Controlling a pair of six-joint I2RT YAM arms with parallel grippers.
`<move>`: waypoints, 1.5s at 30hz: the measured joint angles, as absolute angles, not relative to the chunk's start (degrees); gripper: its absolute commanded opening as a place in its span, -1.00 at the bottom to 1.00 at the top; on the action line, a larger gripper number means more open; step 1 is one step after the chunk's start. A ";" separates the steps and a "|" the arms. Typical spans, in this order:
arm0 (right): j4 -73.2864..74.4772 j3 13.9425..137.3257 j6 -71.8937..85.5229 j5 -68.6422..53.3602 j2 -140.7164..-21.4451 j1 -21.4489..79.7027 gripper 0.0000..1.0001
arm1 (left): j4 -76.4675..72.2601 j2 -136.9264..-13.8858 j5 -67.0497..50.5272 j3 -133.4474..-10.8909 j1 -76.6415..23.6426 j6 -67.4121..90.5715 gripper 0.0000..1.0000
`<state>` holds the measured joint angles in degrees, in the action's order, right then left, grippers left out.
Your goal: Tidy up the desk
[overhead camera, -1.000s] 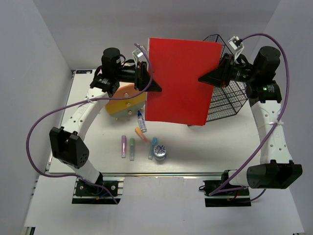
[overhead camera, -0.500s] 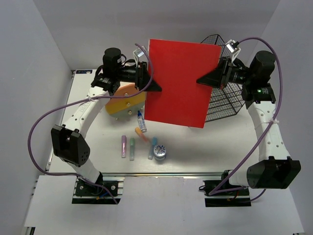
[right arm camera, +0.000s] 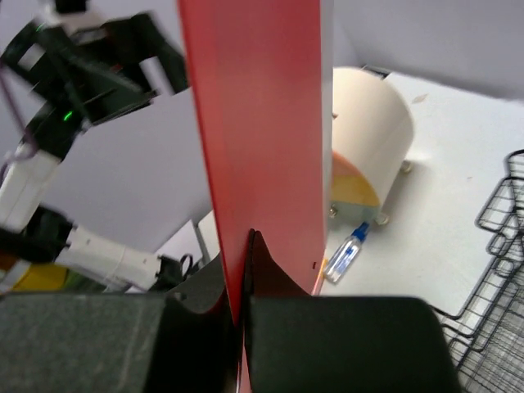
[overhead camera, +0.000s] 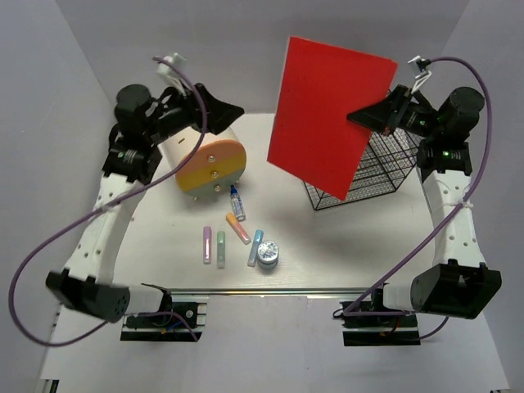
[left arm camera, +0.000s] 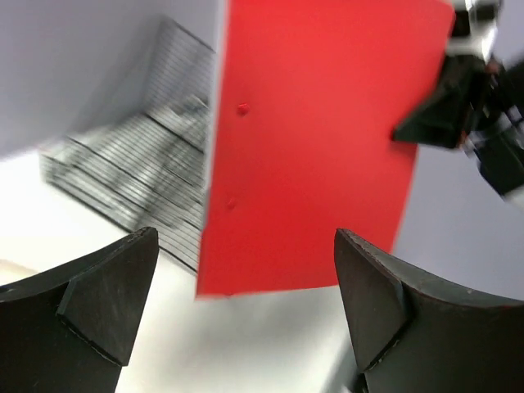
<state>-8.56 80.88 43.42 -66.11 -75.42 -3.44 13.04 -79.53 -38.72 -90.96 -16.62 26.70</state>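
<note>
desk point(overhead camera: 352, 237), a large white tabletop with an aluminium rail point(overhead camera: 270, 289) along its near edge, fills the middle of the overhead view, between the two arms. on it sit a cream-and-orange round drawer box point(overhead camera: 213, 164) at back left and a black wire basket point(overhead camera: 372, 168) at back right. near the front lie a small blue-capped bottle point(overhead camera: 237, 202), four coloured tubes point(overhead camera: 221, 248) and a round tin point(overhead camera: 268, 253). the right gripper point(overhead camera: 364, 117) pinches the right edge of a red sheet point(overhead camera: 327, 115), holding it tilted above the basket. the left gripper point(overhead camera: 229, 110) hangs above the drawer box, well apart from the sheet.

left wrist view: the left gripper point(left arm camera: 246, 303) has its black fingers point(left arm camera: 106, 295) spread wide with nothing between them. beyond them are the red sheet point(left arm camera: 319, 139), the basket point(left arm camera: 139, 180), the white desk point(left arm camera: 270, 344) below, and the right gripper point(left arm camera: 434, 119) on the sheet's far edge.

right wrist view: the right gripper point(right arm camera: 246, 246) is closed tight on the red sheet point(right arm camera: 262, 123), seen edge-on. past it stand the drawer box point(right arm camera: 364, 155) and bottle point(right arm camera: 344, 255) on the desk point(right arm camera: 442, 172), with the basket point(right arm camera: 499, 270) at the right edge.
</note>
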 measured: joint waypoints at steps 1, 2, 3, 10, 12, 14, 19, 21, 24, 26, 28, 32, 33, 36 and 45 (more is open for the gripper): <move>-9.72 80.88 44.95 -65.65 -75.44 -4.40 -1.00 | 13.23 -77.28 -35.73 -90.17 -16.40 26.41 0.96; -10.72 80.86 46.19 -65.23 -75.46 -5.23 -1.00 | 13.37 -74.85 -32.95 -89.19 -16.32 26.15 0.96; -11.84 80.84 47.55 -64.69 -75.46 -6.15 -1.00 | 13.39 -72.84 -30.87 -88.31 -16.32 25.93 0.96; -18.37 77.52 57.82 -60.10 -74.91 -10.87 -1.00 | 13.41 -63.96 -23.73 -80.47 -16.34 24.77 0.96; -20.16 74.89 61.80 -58.35 -74.32 -12.56 -1.00 | 13.69 -63.09 -22.72 -77.89 -16.34 24.60 0.96; -21.89 72.14 66.17 -56.31 -73.97 -14.63 -1.00 | 14.09 -62.54 -22.09 -75.90 -16.34 24.56 0.96; -23.49 66.24 75.11 -50.78 -73.80 -19.20 -1.00 | 14.72 -60.34 -21.78 -72.20 -16.34 24.53 0.96; -23.46 65.01 77.38 -49.21 -73.73 -20.36 -1.00 | 14.59 -59.20 -21.80 -71.07 -16.34 24.56 0.96; -23.22 63.40 79.59 -47.53 -73.10 -21.78 -1.00 | 14.59 -57.84 -21.85 -69.93 -16.34 24.53 0.96; -22.81 62.65 80.66 -46.59 -72.58 -22.63 -1.00 | 14.55 -57.39 -21.85 -69.45 -16.34 24.51 0.96; -22.26 62.26 81.14 -45.60 -72.23 -23.35 -1.00 | 14.55 -57.06 -21.89 -68.79 -16.34 24.51 0.96; -17.89 62.08 81.23 -42.54 -71.59 -24.16 -1.00 | 14.31 -56.71 -22.11 -67.02 -16.34 24.67 0.96; -16.10 62.08 80.93 -41.56 -71.53 -24.29 -1.00 | 14.28 -56.71 -22.20 -66.61 -16.34 24.71 0.96; -11.53 62.06 80.44 -39.42 -71.46 -24.38 -1.00 | 14.11 -56.69 -22.35 -65.63 -16.34 24.93 0.96; -0.91 62.04 80.29 -35.42 -69.23 -24.40 -1.00 | 13.13 -55.24 -23.11 -63.35 -16.34 25.58 0.96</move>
<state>-0.91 62.04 80.29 -35.42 -69.23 -24.40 13.13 -55.24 -23.11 -63.35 -16.34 25.58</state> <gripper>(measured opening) 0.012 0.975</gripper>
